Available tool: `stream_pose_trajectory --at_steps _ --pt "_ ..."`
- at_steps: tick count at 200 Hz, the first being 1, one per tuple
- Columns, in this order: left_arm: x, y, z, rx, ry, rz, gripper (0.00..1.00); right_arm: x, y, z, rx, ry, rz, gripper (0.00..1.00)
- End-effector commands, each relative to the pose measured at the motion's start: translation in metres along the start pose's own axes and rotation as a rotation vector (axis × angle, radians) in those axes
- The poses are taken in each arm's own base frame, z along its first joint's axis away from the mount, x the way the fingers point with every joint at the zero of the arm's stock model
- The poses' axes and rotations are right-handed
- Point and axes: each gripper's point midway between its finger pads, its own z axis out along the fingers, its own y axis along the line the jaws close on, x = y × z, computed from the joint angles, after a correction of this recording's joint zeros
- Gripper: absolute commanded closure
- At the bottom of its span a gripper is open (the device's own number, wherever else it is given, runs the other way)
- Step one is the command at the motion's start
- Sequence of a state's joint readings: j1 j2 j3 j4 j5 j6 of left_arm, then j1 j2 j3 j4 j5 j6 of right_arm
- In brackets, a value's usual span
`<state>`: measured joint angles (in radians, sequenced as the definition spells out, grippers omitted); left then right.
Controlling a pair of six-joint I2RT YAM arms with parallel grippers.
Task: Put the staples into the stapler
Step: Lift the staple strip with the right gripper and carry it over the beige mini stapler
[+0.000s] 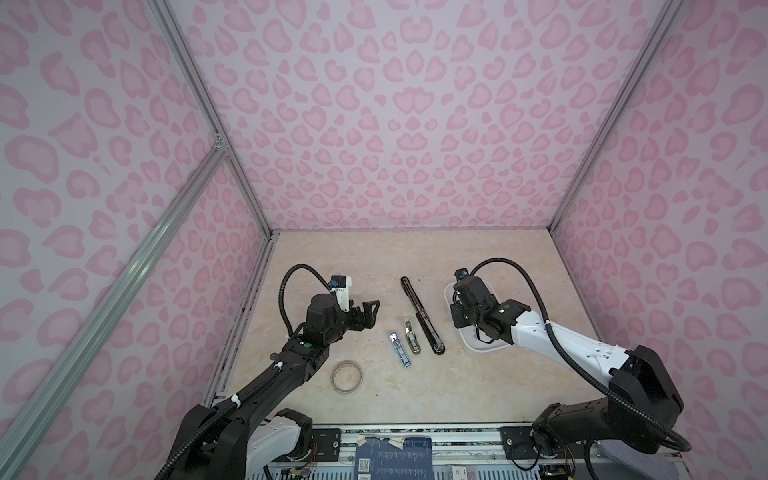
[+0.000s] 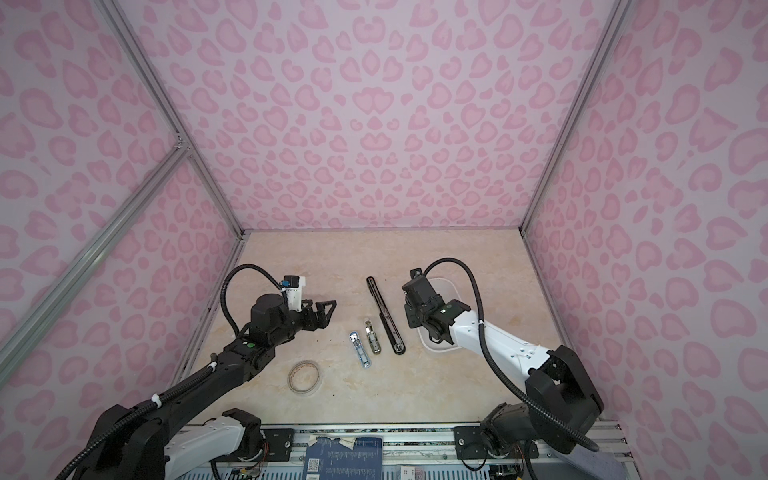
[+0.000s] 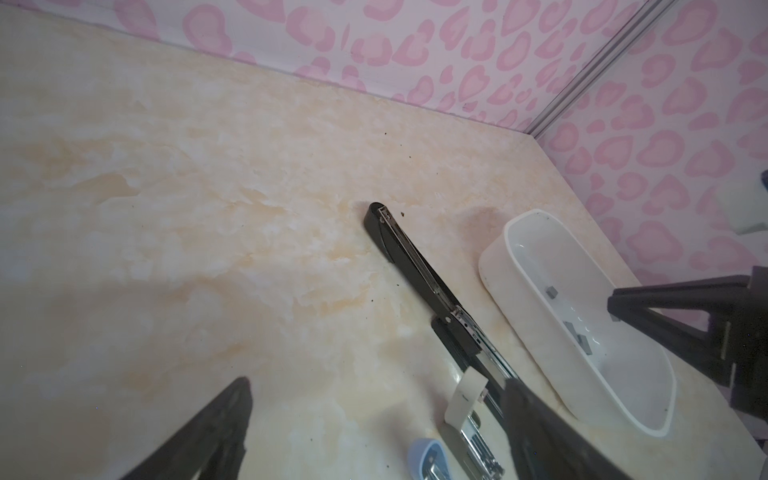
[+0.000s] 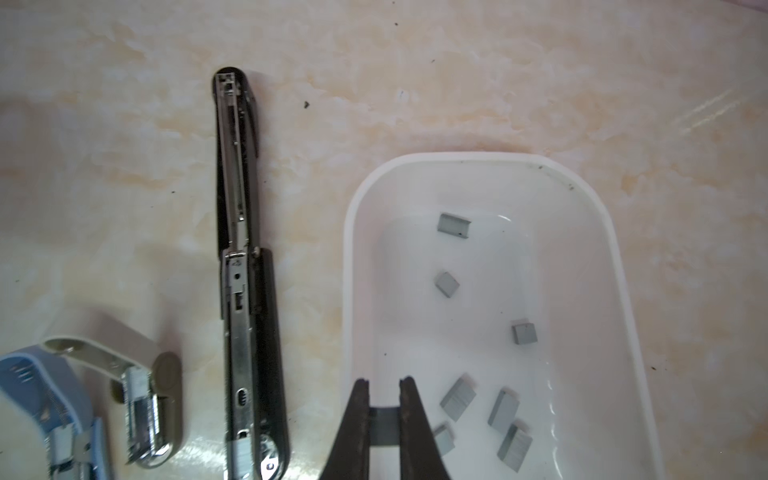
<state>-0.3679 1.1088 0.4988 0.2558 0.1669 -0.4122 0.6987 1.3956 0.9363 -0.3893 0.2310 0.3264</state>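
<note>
Right claw (image 4: pixel 384 382) clamped on one staple strip (image 4: pixel 384 428) in the white tray (image 4: pixel 457 156), left claw (image 1: pixel 368 312) apart: lift it level, then align it lengthwise with the black stapler (image 4: pixel 239 316) lying open just beside

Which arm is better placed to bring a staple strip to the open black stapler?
Right. The right tool is shut on a staple strip over the white tray, beside the black stapler. The left tool hangs open and empty above the table.
</note>
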Motion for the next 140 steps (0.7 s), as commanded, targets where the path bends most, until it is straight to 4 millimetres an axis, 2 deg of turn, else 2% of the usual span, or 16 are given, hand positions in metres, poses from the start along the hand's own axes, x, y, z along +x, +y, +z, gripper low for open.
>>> stream_pose_trajectory --at_steps 1,33,63,86,109,140 --pt "0.000 0.006 0.000 -0.021 -0.017 -0.063 0.05 0.005 0.019 -0.008 -0.019 -0.037 0.020 0.91" --pt "0.009 -0.001 -0.001 0.040 -0.019 -0.110 0.03 0.017 0.058 -0.018 -0.082 -0.089 0.012 0.91" --pt "0.008 -0.002 -0.005 0.042 -0.040 -0.101 0.03 0.029 0.081 -0.022 -0.130 -0.083 0.013 0.92" --pt "0.002 0.001 -0.015 0.025 -0.086 -0.093 0.00 0.038 0.090 -0.024 -0.127 -0.086 0.004 0.92" --pt "-0.005 -0.004 -0.027 0.039 -0.125 -0.074 0.03 0.043 0.098 -0.023 -0.144 -0.087 0.012 0.92" --pt "-0.013 -0.011 -0.040 0.064 -0.166 -0.060 0.04 0.039 0.107 -0.026 -0.149 -0.096 0.011 0.93"
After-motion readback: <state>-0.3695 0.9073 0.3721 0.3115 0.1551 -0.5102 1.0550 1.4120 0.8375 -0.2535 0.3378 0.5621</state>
